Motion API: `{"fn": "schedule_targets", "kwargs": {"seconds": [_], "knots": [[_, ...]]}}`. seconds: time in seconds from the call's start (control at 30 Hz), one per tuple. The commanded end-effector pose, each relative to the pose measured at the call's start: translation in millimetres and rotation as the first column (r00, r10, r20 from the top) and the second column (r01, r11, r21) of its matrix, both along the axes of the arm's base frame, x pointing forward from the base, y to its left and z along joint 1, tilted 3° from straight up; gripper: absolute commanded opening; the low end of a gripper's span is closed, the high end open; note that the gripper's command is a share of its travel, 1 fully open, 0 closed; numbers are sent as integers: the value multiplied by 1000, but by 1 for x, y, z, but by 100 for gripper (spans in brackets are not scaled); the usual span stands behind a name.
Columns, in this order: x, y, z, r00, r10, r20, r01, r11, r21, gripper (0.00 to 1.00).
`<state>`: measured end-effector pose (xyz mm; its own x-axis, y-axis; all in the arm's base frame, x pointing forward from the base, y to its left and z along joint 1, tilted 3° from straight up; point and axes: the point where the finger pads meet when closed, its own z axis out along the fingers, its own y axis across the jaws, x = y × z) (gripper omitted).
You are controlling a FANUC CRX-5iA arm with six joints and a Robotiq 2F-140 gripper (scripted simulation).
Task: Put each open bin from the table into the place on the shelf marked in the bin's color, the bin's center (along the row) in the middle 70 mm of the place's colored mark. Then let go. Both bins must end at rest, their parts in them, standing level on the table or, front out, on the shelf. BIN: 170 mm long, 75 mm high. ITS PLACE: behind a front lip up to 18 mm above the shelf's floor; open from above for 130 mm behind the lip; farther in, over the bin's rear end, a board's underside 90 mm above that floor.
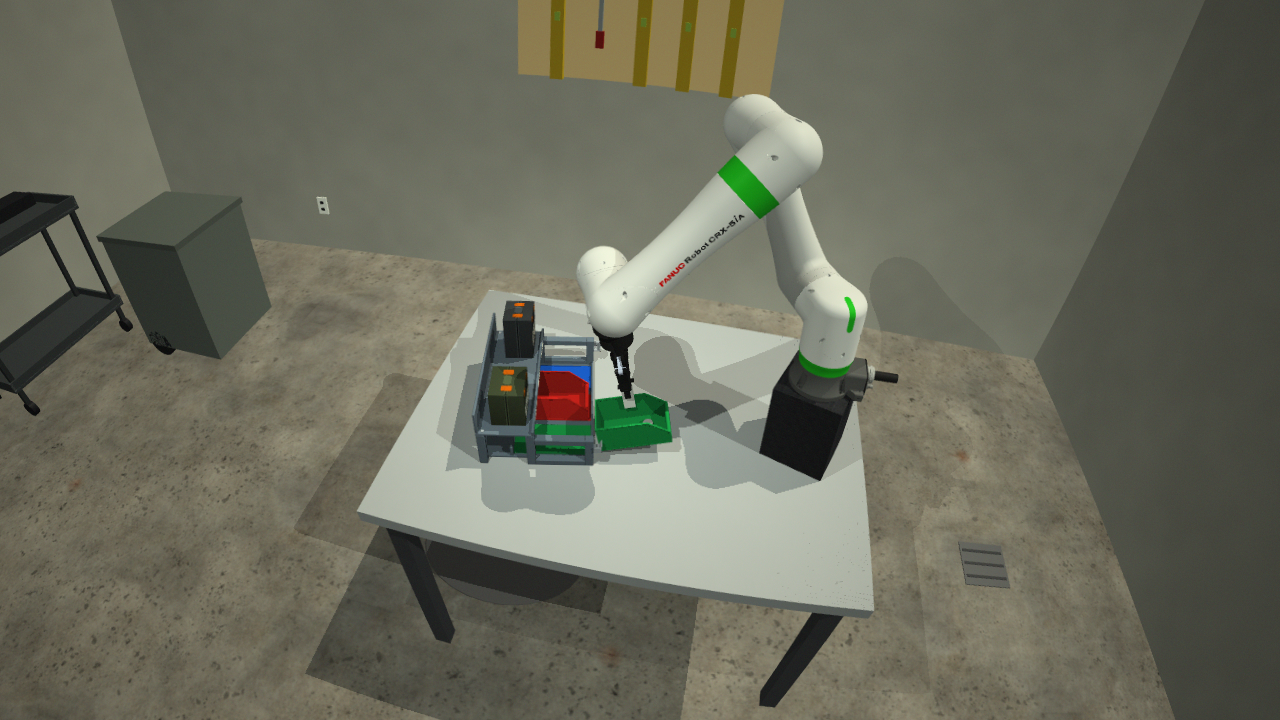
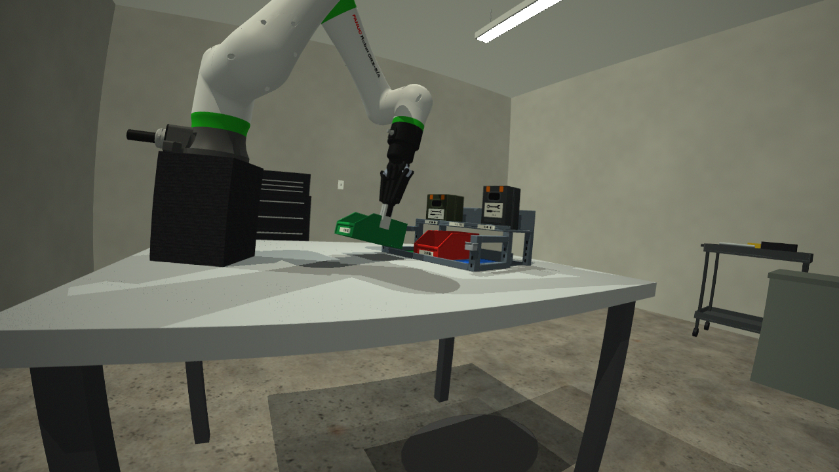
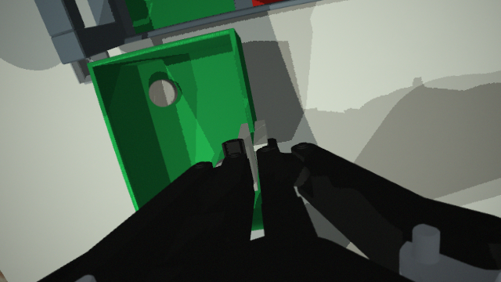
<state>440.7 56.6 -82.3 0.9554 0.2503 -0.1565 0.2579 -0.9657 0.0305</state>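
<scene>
My gripper [image 1: 629, 402] [image 2: 385, 221] [image 3: 256, 138] is shut on one side wall of the green bin [image 1: 631, 436] [image 2: 369, 232] [image 3: 211, 98]. The bin hangs above the table, tilted, its labelled front higher and its rear lower. Its rear end is just in front of the shelf [image 1: 562, 439] [image 2: 448, 260]. A round grey part [image 1: 648, 420] [image 3: 162, 93] lies in it. The green mark [image 1: 559, 428] [image 3: 188, 13] shows on the shelf floor. The red bin [image 1: 563, 408] [image 2: 440, 245] stands on the shelf, front out, between the green and blue marks; the red mark is hidden.
The blue mark [image 1: 572, 369] [image 2: 478, 261] shows beside the red bin. An olive case [image 1: 507, 402] [image 2: 444, 209] and a black case [image 1: 518, 335] [image 2: 501, 211] stand on the shelf's upper board. Shelf side frames rise at both ends of the row.
</scene>
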Motion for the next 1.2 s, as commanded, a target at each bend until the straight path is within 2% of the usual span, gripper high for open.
{"fn": "schedule_targets", "kwargs": {"seconds": [0.0, 1.17], "knots": [[0, 0, 0, 1000, 0, 0, 0, 1000, 0, 0], [5, 1, 0, 1000, 0, 0, 0, 1000, 0, 0]]}}
